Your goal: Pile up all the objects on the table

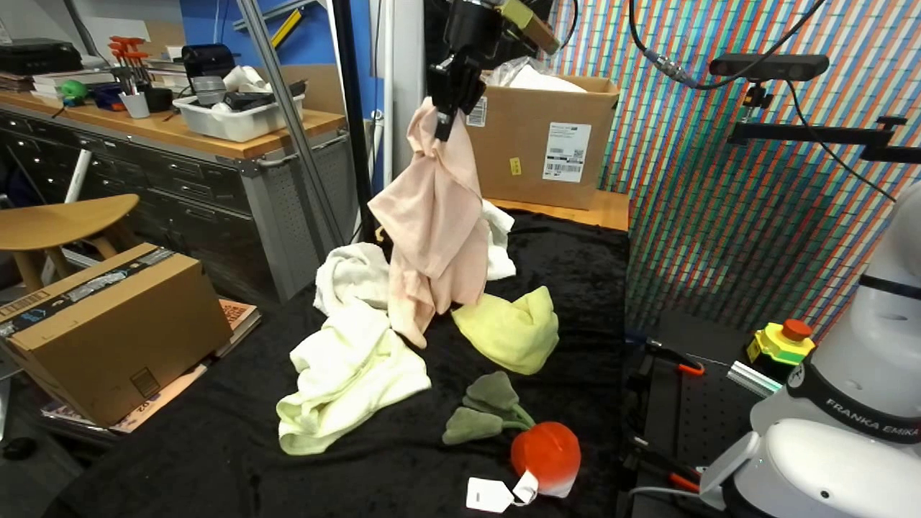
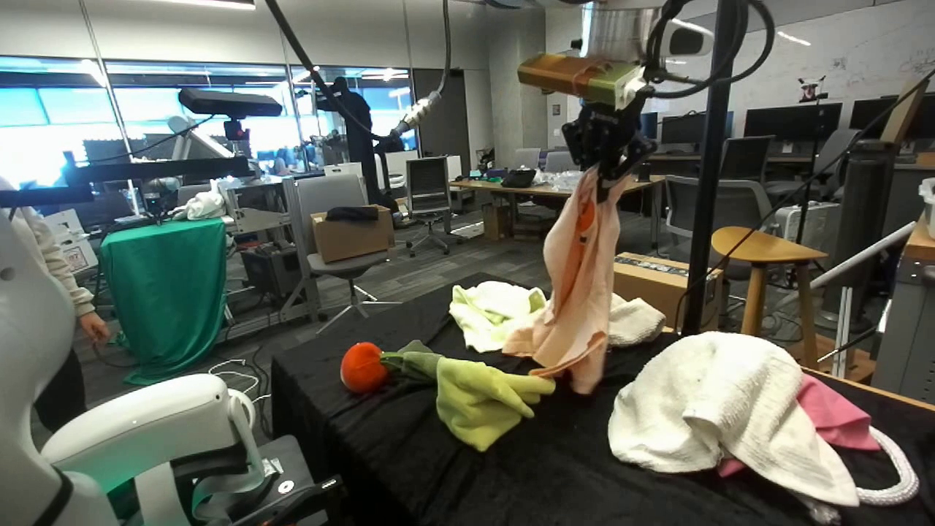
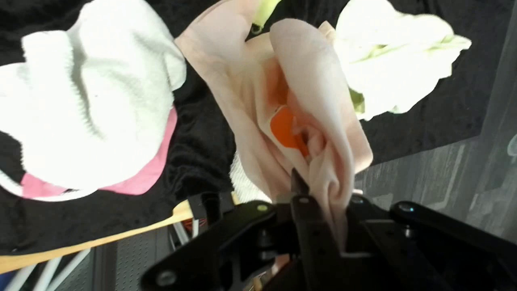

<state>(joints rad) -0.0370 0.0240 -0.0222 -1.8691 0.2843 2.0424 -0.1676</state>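
Fingers (image 1: pixel 444 128) pinched tight on upper end of pink cloth (image 1: pixel 440 223), long axis down over tabletop (image 1: pixel 216 446), between white cloth (image 2: pixel 705 402) near wooden edge (image 1: pixel 611 210) and pale yellow cloth (image 2: pixel 486 315). Likely next: sideways onto white.

I work in a robotics lab — my white jointed arm (image 1: pixel 842 428) reads FRANKA EMIKA, a red-buttoned yellow emergency-stop box (image 1: pixel 776 344) sits near it, and I see a black bar-shaped camera (image 1: pixel 768 67). Dark metal drawers (image 1: pixel 191 191) and orange-handled tools (image 1: pixel 130 52) in a white cup (image 1: pixel 135 106) give me a workshop corner; black flat monitors (image 2: pixel 800 128), a whiteboard (image 2: pixel 862 58) with faint writing and a dark-backed swivel chair (image 2: pixel 427 180) — an office side.
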